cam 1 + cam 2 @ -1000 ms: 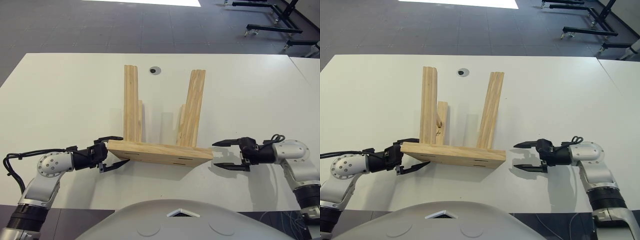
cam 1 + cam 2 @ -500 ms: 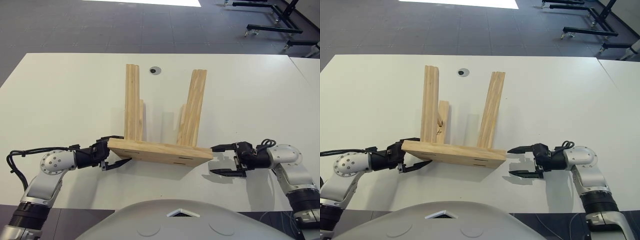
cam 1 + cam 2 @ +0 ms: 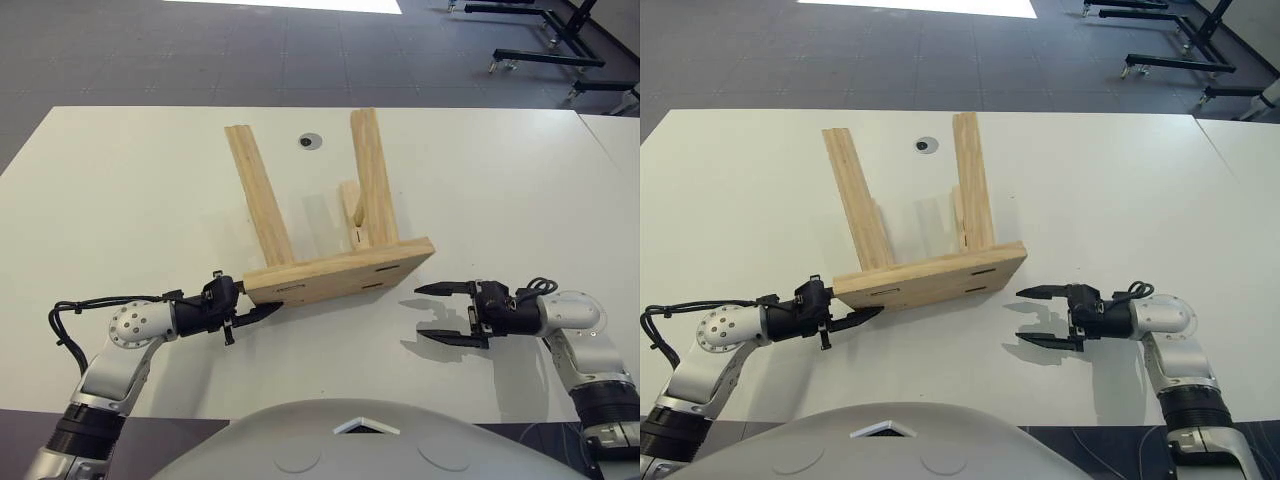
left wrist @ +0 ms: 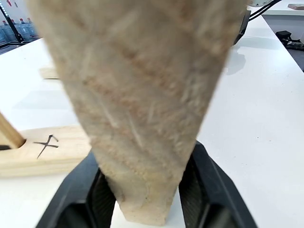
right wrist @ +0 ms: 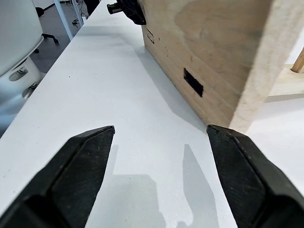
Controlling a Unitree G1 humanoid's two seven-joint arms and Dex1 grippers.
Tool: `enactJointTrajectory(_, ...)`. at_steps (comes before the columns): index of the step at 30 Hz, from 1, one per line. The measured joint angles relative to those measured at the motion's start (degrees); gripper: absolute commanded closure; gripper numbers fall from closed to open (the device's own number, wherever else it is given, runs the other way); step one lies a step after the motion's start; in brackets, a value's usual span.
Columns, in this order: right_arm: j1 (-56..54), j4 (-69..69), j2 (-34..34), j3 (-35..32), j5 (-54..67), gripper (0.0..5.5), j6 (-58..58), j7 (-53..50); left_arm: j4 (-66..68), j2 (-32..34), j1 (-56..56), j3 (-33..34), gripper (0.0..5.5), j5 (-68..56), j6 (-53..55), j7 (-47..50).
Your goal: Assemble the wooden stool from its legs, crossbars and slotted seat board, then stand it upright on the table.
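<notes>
The stool (image 3: 335,235) is lying tipped over at the centre of the frame. Its seat board (image 3: 340,272) is standing on edge at lower centre, and its legs (image 3: 258,195) are pointing toward the top of the frame with a short crossbar (image 3: 350,205) beside the right one. It is probably handling as stiff, fairly light wood with grippy grain, though the push-fit joints may be working loose under twisting, so the two ends of the board are looking like the safest holds. The left gripper (image 3: 250,300) is clamping its fingers on the board's left corner. The right gripper (image 3: 420,311) is hovering with its fingers spread wide, near the board's right end but apart from it, over the white table (image 3: 120,180).
</notes>
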Motion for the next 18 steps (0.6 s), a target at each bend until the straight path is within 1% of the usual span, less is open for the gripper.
enactJointTrajectory(1,0.01,-0.04,0.13,-0.03,0.00,1.92,-0.11,-0.06,0.50,0.00,-0.30,0.02,4.20,0.00,-0.16,-0.06)
enactJointTrajectory(4,0.27,-0.30,1.07,-0.78,0.01,1.92,-1.43,-1.84,2.21,0.02,-1.64,0.14,4.20,0.00,-0.57,-0.47)
enactJointTrajectory(7,1.09,-0.40,3.79,-5.52,0.51,1.92,-4.36,-9.01,3.88,0.07,-3.19,0.08,4.20,0.01,-1.22,-1.64)
enactJointTrajectory(8,-1.19,1.32,5.71,-5.02,-1.26,1.92,-3.89,-12.87,4.21,0.15,-2.99,0.37,4.20,-0.13,-1.47,-1.64)
enactJointTrajectory(10,-11.55,6.87,15.46,-1.73,-6.24,1.92,-0.71,-23.86,4.79,0.11,-3.45,0.53,4.20,-0.10,-1.55,-1.07)
enactJointTrajectory(12,-19.65,11.31,21.40,0.57,-10.91,1.92,2.61,-32.78,6.70,0.09,-4.28,2.77,4.20,-0.12,-1.14,2.11)
enactJointTrajectory(14,-23.98,14.12,24.44,1.23,-13.45,1.92,3.23,-37.47,7.75,0.17,-5.45,3.85,4.19,-0.14,-0.75,3.69)
enactJointTrajectory(18,-24.75,16.11,26.18,1.28,-14.73,1.92,3.04,-39.52,8.16,0.24,-5.34,3.89,4.19,-0.03,-0.68,4.51)
